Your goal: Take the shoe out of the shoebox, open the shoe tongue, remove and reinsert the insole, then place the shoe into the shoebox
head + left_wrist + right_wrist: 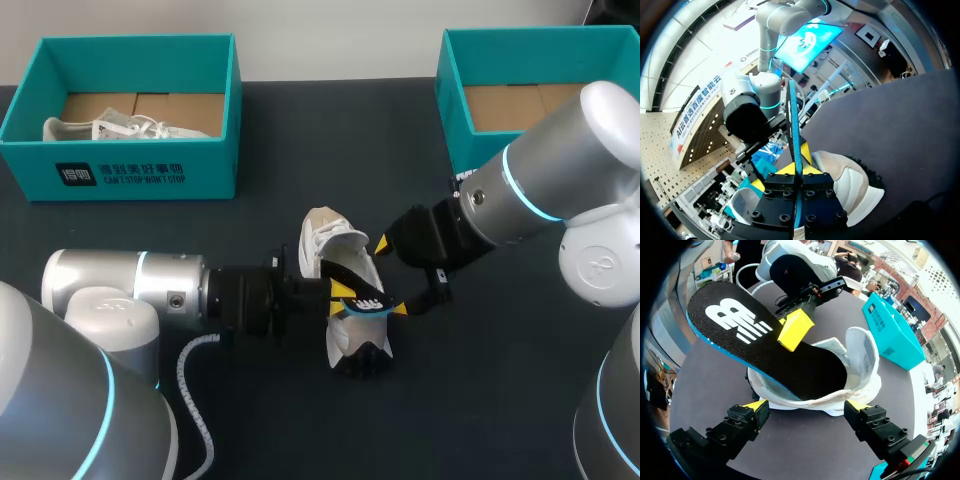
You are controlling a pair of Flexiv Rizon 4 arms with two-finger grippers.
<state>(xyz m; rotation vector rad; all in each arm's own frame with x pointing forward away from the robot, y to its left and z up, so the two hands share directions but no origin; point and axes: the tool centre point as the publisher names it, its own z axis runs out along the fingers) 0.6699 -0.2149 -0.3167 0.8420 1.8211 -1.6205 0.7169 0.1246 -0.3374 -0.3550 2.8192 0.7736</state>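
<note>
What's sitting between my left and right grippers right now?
The white shoe, its black insole partly out and pinched in the left gripper. The right wrist view shows it, ahead of the right gripper.

**Surface** point(480, 410): dark matt covering, cloth-like, with a fine grain.

**Shoe** point(865, 355): cream woven mesh with soft, suede-look panels. Padded cloth lining. The black sole edge looks like rubber and is knobbly.

**Insole** point(765, 345): black cloth top with a fine pebbled texture and white print. Blue foam-like edge, matt.

**Left shoebox** point(130, 165), **right shoebox** point(452, 120): smooth teal card walls with a slight sheen. Raw brown cardboard floors, matt.

**Left arm** point(130, 290), **right arm** point(560, 170): smooth, glossy silver and white shells. The wrist sections are matt black.

**Left hand** point(796, 167), **right hand** point(807, 405): matt black metal blocks with recessed screws. The yellow tips are matt and look like plastic or rubber.

**Cable** point(190, 380): white ribbed plastic, lightly glossy.
</note>
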